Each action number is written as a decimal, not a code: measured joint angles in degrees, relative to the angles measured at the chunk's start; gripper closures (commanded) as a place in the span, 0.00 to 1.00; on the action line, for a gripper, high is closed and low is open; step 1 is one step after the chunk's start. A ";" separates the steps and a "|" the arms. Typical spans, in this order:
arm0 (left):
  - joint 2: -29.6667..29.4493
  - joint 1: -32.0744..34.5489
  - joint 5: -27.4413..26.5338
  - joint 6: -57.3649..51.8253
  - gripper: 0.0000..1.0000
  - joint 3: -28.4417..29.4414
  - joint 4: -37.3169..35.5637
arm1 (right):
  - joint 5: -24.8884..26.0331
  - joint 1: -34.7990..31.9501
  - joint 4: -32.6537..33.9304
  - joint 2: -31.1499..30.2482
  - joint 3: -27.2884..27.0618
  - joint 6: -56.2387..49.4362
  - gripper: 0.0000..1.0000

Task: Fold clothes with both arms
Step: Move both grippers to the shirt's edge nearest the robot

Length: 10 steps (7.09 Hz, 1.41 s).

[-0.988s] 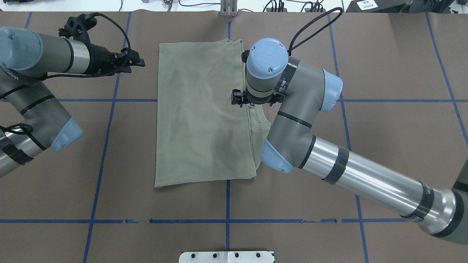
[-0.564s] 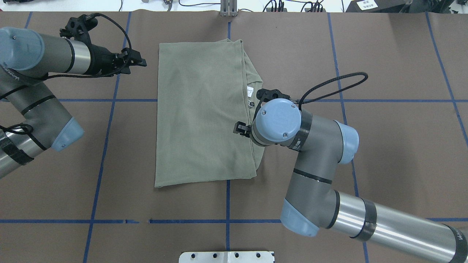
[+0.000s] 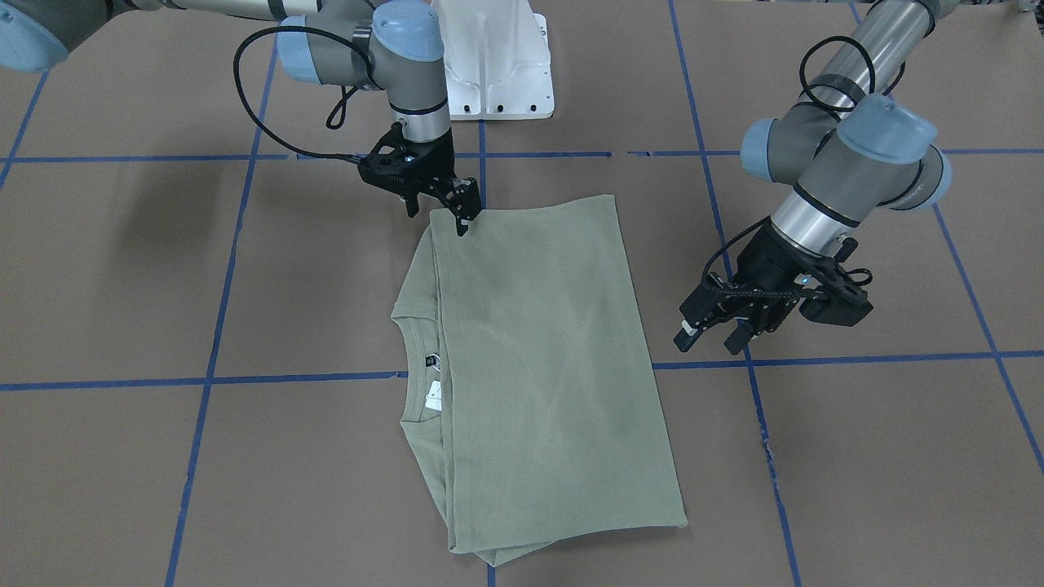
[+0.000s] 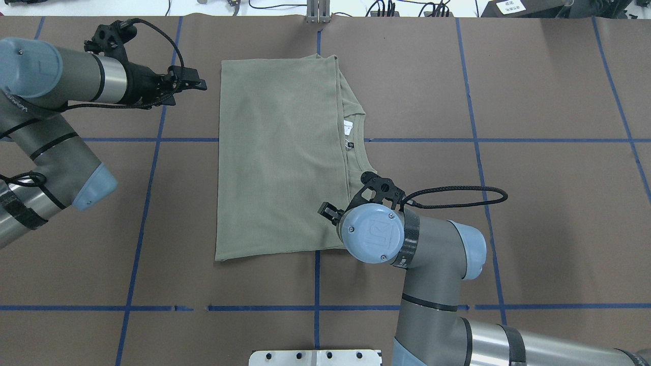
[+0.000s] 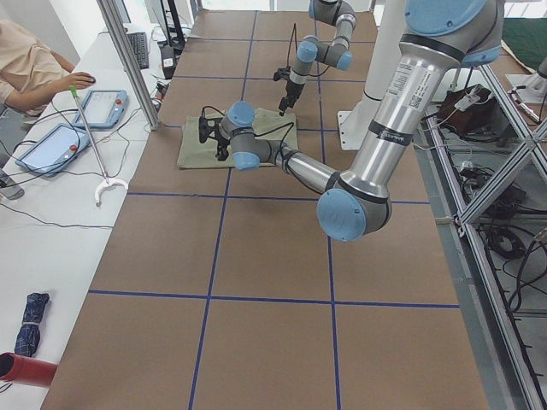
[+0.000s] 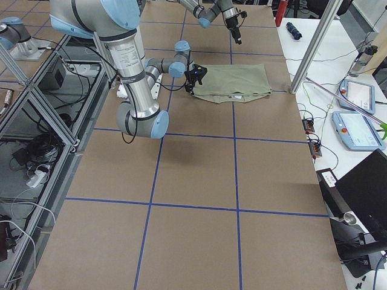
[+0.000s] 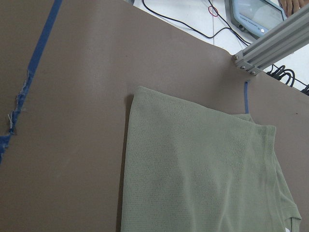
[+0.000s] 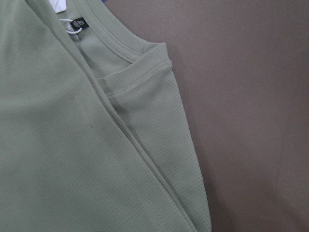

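The clothes, one sage-green knit shirt [image 4: 279, 162], lie folded into a flat rectangle on the brown table, also seen in the front view [image 3: 538, 350]. The collar and a white tag [image 4: 348, 126] poke out along its right edge. My right gripper [image 3: 440, 214] hovers open over the shirt's near right corner, one fingertip just above the hem; the wrist mostly hides it from overhead. The right wrist view shows the collar and layered fabric edges [image 8: 125, 96]. My left gripper [image 3: 708, 342] hangs open and empty to the left of the shirt, apart from it [image 4: 201, 84].
Blue tape lines [image 4: 315, 307] grid the brown table cover. The white pedestal base [image 3: 493, 73] stands at the robot's edge. An aluminium post [image 4: 318, 12] rises at the far edge. A seated person [image 5: 34, 68] and tablets [image 6: 357, 96] are at the side table beyond.
My right arm has swept along the shirt's right edge from about the middle toward the robot, down to the near corner, uncovering the collar and tag. The left arm barely moved.
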<state>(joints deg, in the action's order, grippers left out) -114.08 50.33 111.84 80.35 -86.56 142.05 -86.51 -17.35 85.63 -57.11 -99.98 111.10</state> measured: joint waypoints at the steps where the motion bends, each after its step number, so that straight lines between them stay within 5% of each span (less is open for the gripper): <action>1: -0.05 -0.02 -0.01 0.02 0.01 0.00 0.09 | 0.37 0.26 -0.11 -0.17 0.45 1.35 0.12; 4: -0.10 -0.05 -0.05 -0.05 0.01 -0.04 0.09 | 0.49 0.53 -0.20 -0.25 0.86 4.41 0.79; 5: -0.10 -0.05 0.01 -0.02 0.01 -0.12 0.07 | 0.49 0.67 -0.20 -0.33 0.89 4.74 0.82; 6: -0.07 -0.05 0.03 0.01 0.01 -0.19 0.07 | 0.52 0.89 -0.20 -0.40 0.94 4.86 0.98; 10: 0.10 0.02 0.13 0.05 0.04 -1.38 -0.01 | 0.46 1.19 -0.20 -0.29 0.57 4.82 1.00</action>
<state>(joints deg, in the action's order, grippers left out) -113.98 50.35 111.97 80.41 -87.94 142.04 -86.05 -16.17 85.43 -57.40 -99.40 115.92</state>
